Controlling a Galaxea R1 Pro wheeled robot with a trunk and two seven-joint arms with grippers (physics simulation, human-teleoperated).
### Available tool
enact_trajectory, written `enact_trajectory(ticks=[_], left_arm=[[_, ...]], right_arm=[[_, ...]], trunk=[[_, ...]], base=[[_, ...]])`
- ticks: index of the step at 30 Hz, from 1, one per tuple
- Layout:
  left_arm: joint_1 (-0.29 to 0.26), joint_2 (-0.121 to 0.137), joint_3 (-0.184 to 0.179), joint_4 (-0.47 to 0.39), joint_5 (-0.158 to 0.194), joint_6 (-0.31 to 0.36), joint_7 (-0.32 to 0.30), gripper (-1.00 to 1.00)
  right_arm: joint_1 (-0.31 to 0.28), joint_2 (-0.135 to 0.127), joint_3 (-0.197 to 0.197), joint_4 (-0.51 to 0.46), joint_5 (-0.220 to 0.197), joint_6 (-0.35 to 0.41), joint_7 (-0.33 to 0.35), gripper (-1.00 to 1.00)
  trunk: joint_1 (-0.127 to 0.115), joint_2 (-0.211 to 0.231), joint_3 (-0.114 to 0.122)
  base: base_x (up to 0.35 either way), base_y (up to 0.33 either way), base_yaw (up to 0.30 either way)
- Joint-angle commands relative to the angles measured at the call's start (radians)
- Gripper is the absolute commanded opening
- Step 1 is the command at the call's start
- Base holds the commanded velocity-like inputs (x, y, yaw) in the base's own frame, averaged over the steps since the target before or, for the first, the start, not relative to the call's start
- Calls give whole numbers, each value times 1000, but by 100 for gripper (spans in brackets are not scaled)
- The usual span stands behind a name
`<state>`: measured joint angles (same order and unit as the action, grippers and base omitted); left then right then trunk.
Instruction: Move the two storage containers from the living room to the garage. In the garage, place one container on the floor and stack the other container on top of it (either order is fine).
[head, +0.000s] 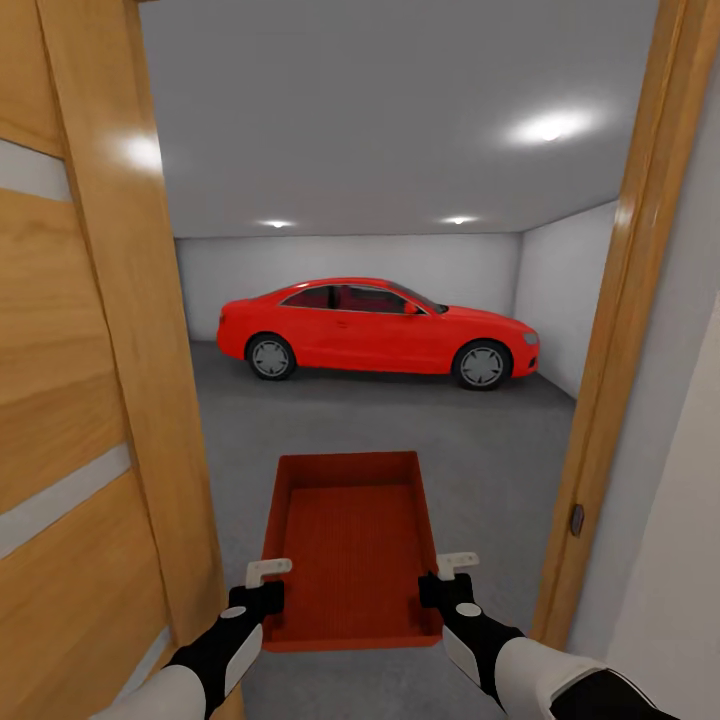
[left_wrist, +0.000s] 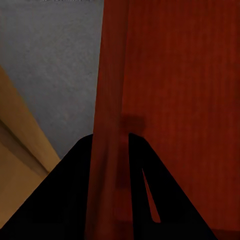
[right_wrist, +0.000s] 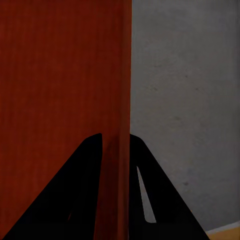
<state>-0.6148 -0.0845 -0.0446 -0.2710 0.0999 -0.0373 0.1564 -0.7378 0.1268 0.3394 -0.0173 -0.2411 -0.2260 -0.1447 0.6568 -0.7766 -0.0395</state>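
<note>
Two black-and-white arms enter at the near edge of the head view, each ending in a gripper clamped on one storage container (head: 352, 545). Left gripper (head: 262, 590): fingers closed across the tub's left long wall near its near corner; in the left wrist view the left gripper (left_wrist: 111, 150) has one dark finger on either side of the thin red wall. Right gripper (head: 447, 582): likewise closed across the right long wall near the near corner; in the right wrist view the right gripper (right_wrist: 116, 150) straddles the wall in the same way. Container: orange-red, rectangular, open-topped, finely ribbed inside, nothing in it, held level between the two grippers with its long axis running away from the robot, above the floor (head: 500, 450), at the threshold of a doorway. Floor: dark grey, speckled, matte, extending into the garage (head: 350, 265). Left of the container: wooden door (head: 70, 400), honey-brown with pale horizontal inlays, swung open and standing close to the left arm. Right of the container: wooden door frame (head: 620, 330) with a small dark latch plate, then a pale wall. Far side of the garage: red car (head: 375, 330), two-door, side-on against the white back wall, nose to the right, well apart from the container. Ceiling: grey-white, with lit recessed lamps (head: 548, 127).
</note>
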Motion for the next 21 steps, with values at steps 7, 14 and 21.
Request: enact_trajectory(ticks=[7,14,21], left_arm=[[0,9,3,4,12,-4,31,-100],[0,9,3,5,12,-4,31,-100],[0,9,4,5,13,-4,31,-100]], right_arm=[[-2,1,-30,-3,2,-21,-4,-100],[-2,1,-30,-3,2,-21,-4,-100],[-2,1,-30,-3,2,-21,-4,-100]], trunk=[[0,-1,-2],[0,-1,-2],[0,-1,-2]], base=[[1,1,-1],[0,0,0],[0,0,-20]])
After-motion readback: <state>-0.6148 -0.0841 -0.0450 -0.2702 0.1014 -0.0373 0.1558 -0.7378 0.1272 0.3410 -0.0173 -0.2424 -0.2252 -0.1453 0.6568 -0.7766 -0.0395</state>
